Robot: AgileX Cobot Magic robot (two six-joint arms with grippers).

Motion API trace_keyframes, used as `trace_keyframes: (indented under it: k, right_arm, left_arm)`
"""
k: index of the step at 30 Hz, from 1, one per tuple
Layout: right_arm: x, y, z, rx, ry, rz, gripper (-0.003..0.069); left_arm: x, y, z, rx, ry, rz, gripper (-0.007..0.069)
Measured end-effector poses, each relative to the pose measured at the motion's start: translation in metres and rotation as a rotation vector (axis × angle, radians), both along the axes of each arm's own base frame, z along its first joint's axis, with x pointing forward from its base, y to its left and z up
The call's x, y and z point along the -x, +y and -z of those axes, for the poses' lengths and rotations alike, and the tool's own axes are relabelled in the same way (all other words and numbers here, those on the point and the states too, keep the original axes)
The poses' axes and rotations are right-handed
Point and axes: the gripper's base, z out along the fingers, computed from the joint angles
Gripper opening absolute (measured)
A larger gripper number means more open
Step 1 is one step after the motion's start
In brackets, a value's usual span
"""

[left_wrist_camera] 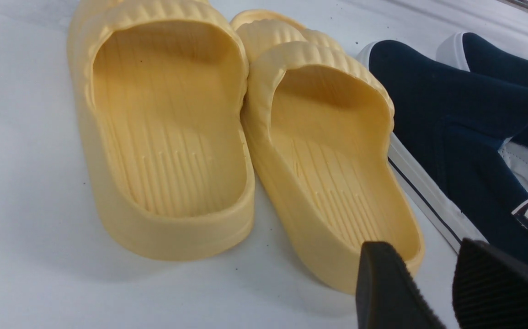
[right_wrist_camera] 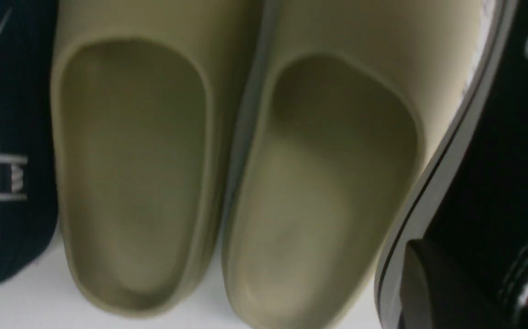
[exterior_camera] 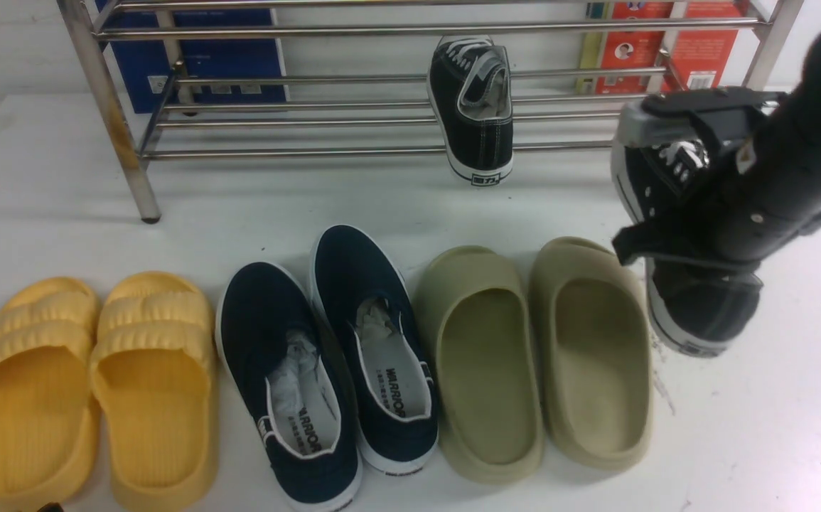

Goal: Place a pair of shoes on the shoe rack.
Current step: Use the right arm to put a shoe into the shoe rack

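The shoe rack (exterior_camera: 396,30) holds one black sneaker (exterior_camera: 473,107) on its lower bars, with the heel hanging out past the front bar. The other black sneaker (exterior_camera: 701,313) is off the rack, held in the air above the table, right of the olive slides (exterior_camera: 538,355). The right claw (exterior_camera: 655,235) is clamped on it near the collar. The left claw (left_wrist_camera: 428,256) hangs with its fingers apart and nothing between them, over the yellow slides (left_wrist_camera: 168,137) and navy slip-ons (left_wrist_camera: 465,119).
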Motion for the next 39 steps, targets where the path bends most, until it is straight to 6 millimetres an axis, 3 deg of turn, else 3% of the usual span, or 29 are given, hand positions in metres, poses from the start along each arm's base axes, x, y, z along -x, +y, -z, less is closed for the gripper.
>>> trace_keyframes:
  k: [9,16,22,39]
  right_arm:
    - [-0.080,0.033,0.010,0.003,-0.058,-0.035,0.0029]
    - [-0.123,0.033,0.025,0.010,-0.047,-0.013,0.0029]
    - [-0.142,0.028,0.031,0.011,-0.053,-0.014,0.0029]
    - [-0.161,0.034,0.039,-0.045,-0.154,-0.015,0.0029]
  left_arm:
    - [0.000,0.000,0.000,0.000,0.000,0.000,0.0240]
    - [0.000,0.000,0.000,0.000,0.000,0.000,0.0240]
    - [0.000,0.000,0.000,0.000,0.000,0.000,0.0240]
    - [0.000,0.000,0.000,0.000,0.000,0.000,0.0240]
